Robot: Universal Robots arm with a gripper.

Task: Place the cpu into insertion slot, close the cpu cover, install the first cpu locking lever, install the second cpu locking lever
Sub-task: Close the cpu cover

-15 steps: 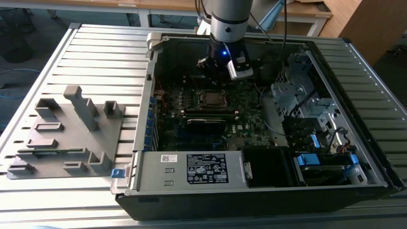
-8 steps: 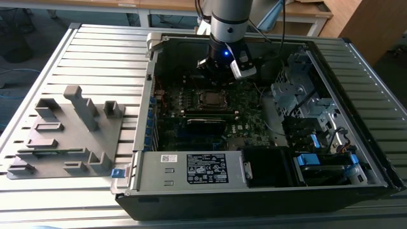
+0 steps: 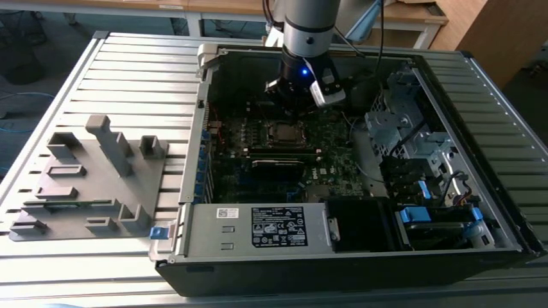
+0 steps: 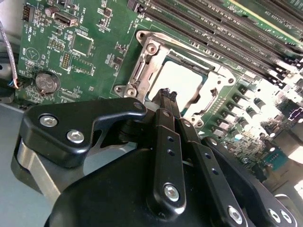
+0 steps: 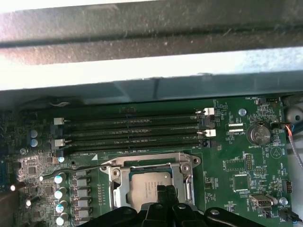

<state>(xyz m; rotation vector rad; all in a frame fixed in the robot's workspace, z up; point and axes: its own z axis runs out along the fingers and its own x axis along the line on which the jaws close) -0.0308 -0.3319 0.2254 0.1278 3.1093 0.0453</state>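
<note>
cpu (image 5: 144, 187) in insertion slot (image 3: 296, 133) | cpu cover (image 5: 115, 182) atop | computer case (image 3: 360, 256) on table (image 3: 128, 70)

The cpu (image 5: 150, 189) has a dull grey top, its cover (image 5: 115, 187) is bright silver, and the motherboard (image 5: 236, 156) is green, speckled with small silver and black parts, striped by black memory slots (image 5: 132, 125) with white clips, and dotted with a silver coin cell (image 5: 260, 135). The end effector (image 4: 166, 94) is matte black with silver screw heads, and the arm (image 3: 308, 19) is silver-grey with a blue light (image 3: 306, 72). The case (image 3: 342, 276) is black with blue tabs (image 3: 415, 215), the box (image 3: 214, 237) silver with a white label (image 3: 278, 226), the ribbed table (image 3: 128, 70) pale grey, and the fixture (image 3: 94, 179) plain grey.
</note>
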